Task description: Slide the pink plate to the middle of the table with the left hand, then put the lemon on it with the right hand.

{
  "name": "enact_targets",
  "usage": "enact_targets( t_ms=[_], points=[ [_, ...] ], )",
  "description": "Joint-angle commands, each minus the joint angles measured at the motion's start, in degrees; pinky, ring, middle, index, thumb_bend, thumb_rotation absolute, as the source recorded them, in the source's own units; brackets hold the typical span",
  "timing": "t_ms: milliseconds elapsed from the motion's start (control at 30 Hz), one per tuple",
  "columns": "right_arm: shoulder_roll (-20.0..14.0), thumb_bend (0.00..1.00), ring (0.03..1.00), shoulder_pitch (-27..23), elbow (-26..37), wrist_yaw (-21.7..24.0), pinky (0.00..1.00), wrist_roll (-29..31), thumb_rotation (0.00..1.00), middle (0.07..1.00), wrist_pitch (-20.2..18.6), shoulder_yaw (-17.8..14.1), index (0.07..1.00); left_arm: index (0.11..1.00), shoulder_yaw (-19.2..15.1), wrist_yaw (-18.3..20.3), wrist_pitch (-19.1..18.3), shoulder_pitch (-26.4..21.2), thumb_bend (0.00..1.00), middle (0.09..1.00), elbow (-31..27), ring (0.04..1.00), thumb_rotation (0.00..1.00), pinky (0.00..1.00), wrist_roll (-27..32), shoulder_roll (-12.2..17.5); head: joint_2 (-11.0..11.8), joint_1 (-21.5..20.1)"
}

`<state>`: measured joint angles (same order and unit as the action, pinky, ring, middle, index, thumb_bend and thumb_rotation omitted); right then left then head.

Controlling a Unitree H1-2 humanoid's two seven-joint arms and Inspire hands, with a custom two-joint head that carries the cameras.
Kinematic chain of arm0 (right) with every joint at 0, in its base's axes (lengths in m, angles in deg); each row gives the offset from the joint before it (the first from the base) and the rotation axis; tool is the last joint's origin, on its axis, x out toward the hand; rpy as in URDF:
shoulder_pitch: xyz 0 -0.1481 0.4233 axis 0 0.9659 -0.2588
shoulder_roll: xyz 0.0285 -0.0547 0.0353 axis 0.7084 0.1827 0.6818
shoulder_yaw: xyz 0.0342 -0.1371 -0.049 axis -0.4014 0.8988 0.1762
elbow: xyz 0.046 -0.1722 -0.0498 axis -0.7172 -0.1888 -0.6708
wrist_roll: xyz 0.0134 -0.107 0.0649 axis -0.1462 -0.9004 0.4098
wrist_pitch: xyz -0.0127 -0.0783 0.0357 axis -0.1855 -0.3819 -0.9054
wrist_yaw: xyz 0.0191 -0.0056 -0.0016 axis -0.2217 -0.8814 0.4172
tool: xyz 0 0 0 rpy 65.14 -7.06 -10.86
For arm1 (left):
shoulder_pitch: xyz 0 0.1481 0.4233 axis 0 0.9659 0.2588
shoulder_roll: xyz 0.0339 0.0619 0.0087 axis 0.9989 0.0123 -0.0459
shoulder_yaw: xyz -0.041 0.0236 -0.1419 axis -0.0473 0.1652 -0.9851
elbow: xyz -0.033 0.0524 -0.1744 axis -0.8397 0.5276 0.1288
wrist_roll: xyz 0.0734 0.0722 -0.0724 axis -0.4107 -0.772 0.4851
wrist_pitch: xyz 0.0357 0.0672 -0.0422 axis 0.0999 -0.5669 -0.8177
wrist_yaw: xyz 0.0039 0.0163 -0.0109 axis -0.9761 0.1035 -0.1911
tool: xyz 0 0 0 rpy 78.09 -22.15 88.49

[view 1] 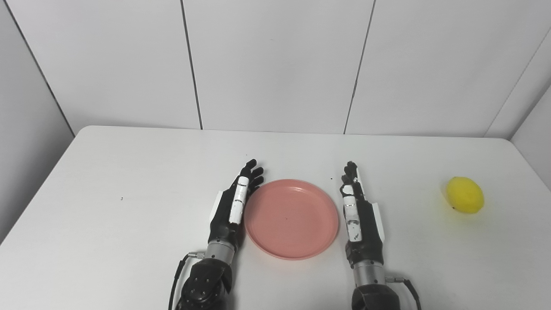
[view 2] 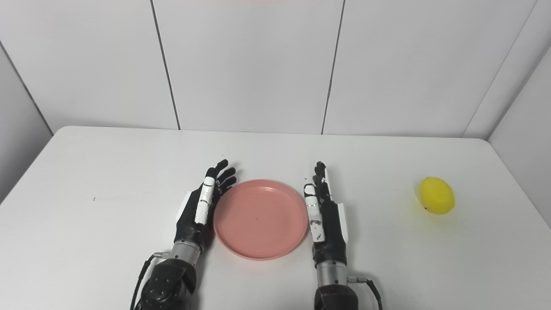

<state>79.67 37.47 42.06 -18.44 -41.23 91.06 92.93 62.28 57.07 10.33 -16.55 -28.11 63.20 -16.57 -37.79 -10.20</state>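
Resting edge-on with fingers straight and apart, the left hand (view 1: 231, 206) touches the pink plate (view 1: 291, 218); the empty right hand (view 1: 358, 215) should open over the lemon (view 1: 464, 195) and lift gently.

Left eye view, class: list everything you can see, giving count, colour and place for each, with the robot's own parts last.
plate: one, pink, near the table's middle front, between the hands, nothing on it
lemon: one, yellow, far right of the table, apart from the plate
table: one, white, against white wall panels
left robot hand: one, black and white, open, against the plate's left rim
right robot hand: one, black and white, open, just right of the plate
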Motion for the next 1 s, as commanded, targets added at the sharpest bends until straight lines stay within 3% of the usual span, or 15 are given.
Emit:
enact_targets(
  t_ms=[0, 167, 300, 467, 667, 833, 967],
  points=[
    [0.0, 0.71, 0.983, -1.7, 2.7, -0.8, 1.0, -1.0, 0.98, 0.975, 0.8, -0.1, 0.966, 0.893, 0.0, 1.2, 2.6, -0.7, 0.54, 0.894, -0.1, 0.898, 1.0, 0.9, 0.5, 0.2, 0.0, -0.8],
    [-0.8, 0.72, 0.963, -2.4, 4.1, -4.2, 0.97, -5.8, 0.94, 0.95, 0.5, -1.8, 0.945, 0.9, -0.9, 1.6, 3.7, -0.8, 0.55, 0.899, 1.3, 0.91, 1.0, 0.91, 0.9, 0.8, -0.1, -1.9],
    [-4.1, 0.72, 0.976, -3.2, 6.2, -3.6, 0.98, -8.4, 0.99, 0.969, -1.2, -2.4, 0.971, 0.895, -1.8, 1.9, 3.5, -1.1, 0.57, 0.894, 2.1, 0.907, 1.0, 0.91, 1.7, 1.1, 0.1, -2.5],
    [-7.9, 0.66, 0.955, -4.6, 7.7, -6.4, 0.94, -12.6, 0.94, 0.953, -0.9, -4.8, 0.957, 0.896, -2.2, 2.4, 4.5, -1.1, 0.6, 0.897, 2.4, 0.906, 1.0, 0.91, 2.0, 1.6, 0.3, -3.5],
    [-12.3, 0.65, 0.95, -5.5, 9.8, -7.6, 0.93, -17.7, 0.93, 0.948, -4.0, -7.9, 0.953, 0.892, -2.6, 2.1, 5.1, -1.2, 0.59, 0.894, 2.7, 0.901, 1.0, 0.89, 1.7, 1.4, 0.6, -4.4],
    [-15.9, 0.64, 0.925, -5.8, 11.5, -6.9, 0.89, -19.3, 0.76, 0.925, -6.8, -10.3, 0.936, 0.893, -3.2, 2.5, 5.0, -1.3, 0.57, 0.898, 3.0, 0.901, 1.0, 0.9, 2.7, 1.2, 0.9, -5.4],
    [-19.1, 0.66, 0.909, -5.9, 13.2, -5.8, 0.87, -23.4, 0.6, 0.913, -12.4, -11.4, 0.919, 0.897, -3.3, 2.7, 4.5, -1.4, 0.57, 0.901, 2.8, 0.904, 1.0, 0.91, 3.3, 1.6, 1.0, -7.1]
  ],
)
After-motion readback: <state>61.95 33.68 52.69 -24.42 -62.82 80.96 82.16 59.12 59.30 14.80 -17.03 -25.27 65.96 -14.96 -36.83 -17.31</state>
